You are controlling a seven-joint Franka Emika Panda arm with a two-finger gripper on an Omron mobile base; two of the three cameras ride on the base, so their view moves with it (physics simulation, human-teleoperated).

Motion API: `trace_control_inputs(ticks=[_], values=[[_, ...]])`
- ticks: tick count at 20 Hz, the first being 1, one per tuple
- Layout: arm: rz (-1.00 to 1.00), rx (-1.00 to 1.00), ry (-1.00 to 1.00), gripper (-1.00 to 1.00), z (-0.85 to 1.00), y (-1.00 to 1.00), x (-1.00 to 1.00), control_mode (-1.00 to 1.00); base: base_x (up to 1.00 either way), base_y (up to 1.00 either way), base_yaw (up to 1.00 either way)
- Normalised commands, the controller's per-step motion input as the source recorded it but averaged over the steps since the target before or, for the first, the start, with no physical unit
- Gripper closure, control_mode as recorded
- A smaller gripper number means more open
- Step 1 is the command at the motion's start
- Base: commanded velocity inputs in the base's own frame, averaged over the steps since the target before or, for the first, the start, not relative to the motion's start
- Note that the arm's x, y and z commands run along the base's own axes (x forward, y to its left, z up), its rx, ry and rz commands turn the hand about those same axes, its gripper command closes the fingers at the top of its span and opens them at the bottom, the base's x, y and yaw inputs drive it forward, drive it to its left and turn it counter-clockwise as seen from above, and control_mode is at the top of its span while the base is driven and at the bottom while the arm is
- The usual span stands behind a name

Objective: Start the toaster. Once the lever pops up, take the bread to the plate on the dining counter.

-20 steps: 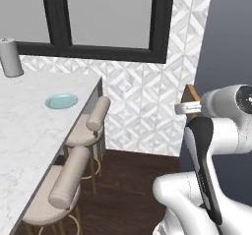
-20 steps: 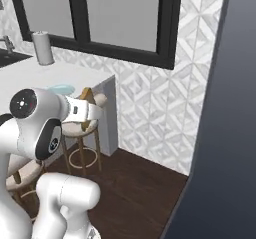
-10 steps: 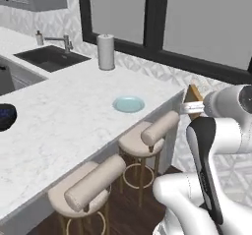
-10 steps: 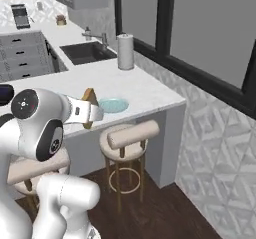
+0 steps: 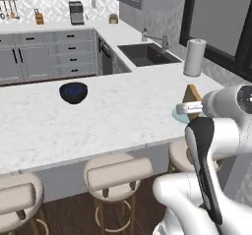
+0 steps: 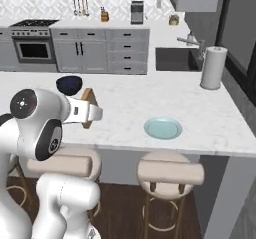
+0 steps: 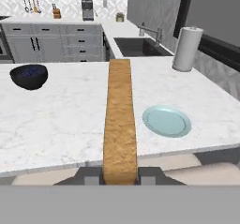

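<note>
My gripper [image 7: 120, 174] is shut on the bread [image 7: 120, 120], a tan slice held edge-on that stretches away from the fingers. The bread [image 5: 192, 95] [image 6: 89, 100] hangs over the near edge of the dining counter [image 7: 61, 124], a white marble top. On that top, to the right of the slice, lies the pale blue-green plate [image 7: 167, 121] [image 6: 163, 128]. In the left base view my arm partly covers the plate [image 5: 176, 115]. I cannot make out the toaster among the small appliances on the far worktop.
A dark bowl [image 7: 29, 75] [image 5: 74, 91] sits on the counter to the left. A paper towel roll [image 7: 186, 48] [image 6: 212, 68] stands at the back right beside the dark sink [image 5: 145, 53]. Beige stools [image 6: 170, 173] [image 5: 117, 172] line the counter's near side.
The whole picture has swung as the base moved: the windowed wall gave way to the kitchen behind the counter, which now lies in front. The bread stays in the gripper.
</note>
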Motion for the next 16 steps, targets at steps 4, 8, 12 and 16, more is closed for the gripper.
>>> trace_control_inputs(ticks=[4,8,12,16], values=[[0.0,0.0,0.0,1.0,0.0,0.0,0.0,1.0,-0.08,-0.87,0.33],[0.0,0.0,0.0,1.0,0.0,0.0,0.0,1.0,-0.16,-0.86,0.03],[0.0,0.0,0.0,1.0,0.0,0.0,0.0,1.0,0.0,-0.73,0.0],[0.0,0.0,0.0,1.0,0.0,0.0,0.0,1.0,0.48,-0.2,0.0]])
